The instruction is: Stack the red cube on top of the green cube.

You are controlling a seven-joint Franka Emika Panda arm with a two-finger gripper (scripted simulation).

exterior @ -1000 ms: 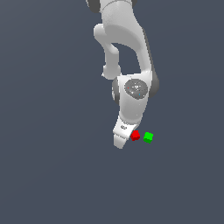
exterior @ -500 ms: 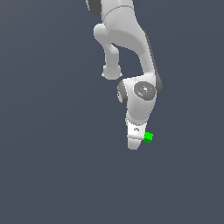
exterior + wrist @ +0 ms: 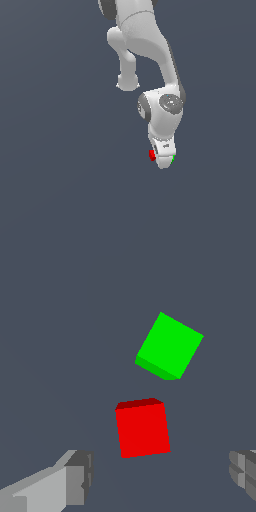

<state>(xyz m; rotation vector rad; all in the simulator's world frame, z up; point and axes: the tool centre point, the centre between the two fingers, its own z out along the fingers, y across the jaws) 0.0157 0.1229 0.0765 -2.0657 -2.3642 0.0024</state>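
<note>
Your end effector (image 3: 157, 478) hangs released above the counter (image 3: 50, 331), fingers spread wide and holding nothing. Between and just ahead of those fingers lies the red cube (image 3: 142, 427), so you're lined up to straddle it. Just beyond it, close but apart, sits the green cube (image 3: 169, 346), your stacking target.

Tool (image 3: 163, 162) now shifted in front of the green cube (image 3: 173, 159), red cube (image 3: 152, 155) showing again beside it
</note>
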